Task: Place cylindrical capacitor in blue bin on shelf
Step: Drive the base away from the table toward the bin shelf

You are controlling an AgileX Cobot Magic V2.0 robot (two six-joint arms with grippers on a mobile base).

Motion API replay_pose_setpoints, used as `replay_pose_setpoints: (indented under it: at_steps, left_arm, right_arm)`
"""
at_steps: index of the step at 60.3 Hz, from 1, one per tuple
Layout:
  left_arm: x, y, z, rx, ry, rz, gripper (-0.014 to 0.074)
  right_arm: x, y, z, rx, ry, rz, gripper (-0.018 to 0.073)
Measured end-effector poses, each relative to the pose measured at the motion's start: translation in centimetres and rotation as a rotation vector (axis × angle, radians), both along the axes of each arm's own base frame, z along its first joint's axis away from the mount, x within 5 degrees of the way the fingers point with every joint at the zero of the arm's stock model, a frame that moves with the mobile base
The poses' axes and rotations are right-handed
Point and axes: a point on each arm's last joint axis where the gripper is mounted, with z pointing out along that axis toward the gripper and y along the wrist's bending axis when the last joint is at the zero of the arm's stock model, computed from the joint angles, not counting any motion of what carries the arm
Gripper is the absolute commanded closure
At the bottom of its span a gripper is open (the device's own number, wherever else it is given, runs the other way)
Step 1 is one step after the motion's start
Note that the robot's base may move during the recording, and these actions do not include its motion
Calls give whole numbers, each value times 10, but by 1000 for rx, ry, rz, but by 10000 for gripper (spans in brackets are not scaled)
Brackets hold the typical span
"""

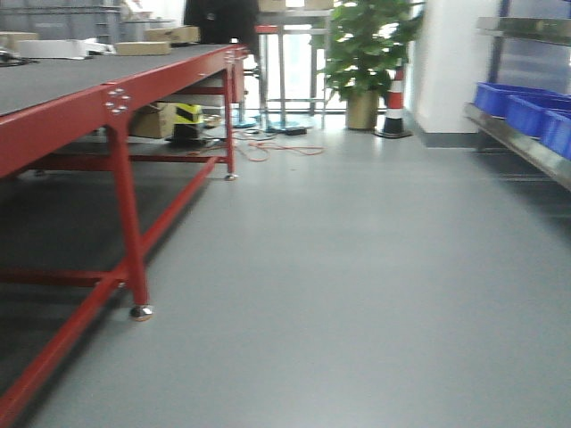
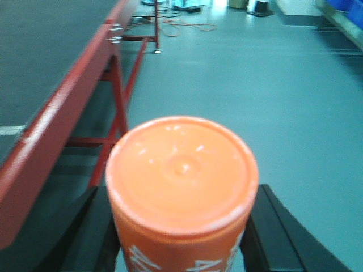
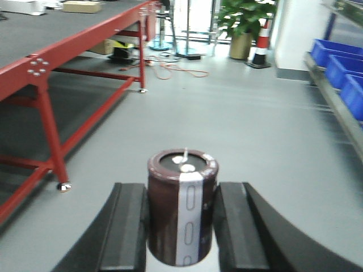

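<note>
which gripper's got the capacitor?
The right gripper: it clamps the dark brown cylindrical capacitor. The left gripper holds an orange container instead.

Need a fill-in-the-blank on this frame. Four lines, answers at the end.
1. The capacitor is clamped by the ____ arm's gripper.
2. The left gripper holds a can with an ____ lid.
3. The bins on the steel shelf are ____.
4. The workbench has a ____ frame.

Missing words: right; orange; blue; red.
</note>
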Motion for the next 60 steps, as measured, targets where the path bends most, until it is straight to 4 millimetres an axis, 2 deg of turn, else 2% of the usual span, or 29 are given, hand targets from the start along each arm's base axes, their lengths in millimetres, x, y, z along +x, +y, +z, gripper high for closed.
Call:
replay_pose_setpoints:
  at_steps: [60]
  left_arm:
    - [0, 0, 0, 0, 0, 0, 707]
  right_arm:
    - [0, 0, 0, -1, 4, 0, 721]
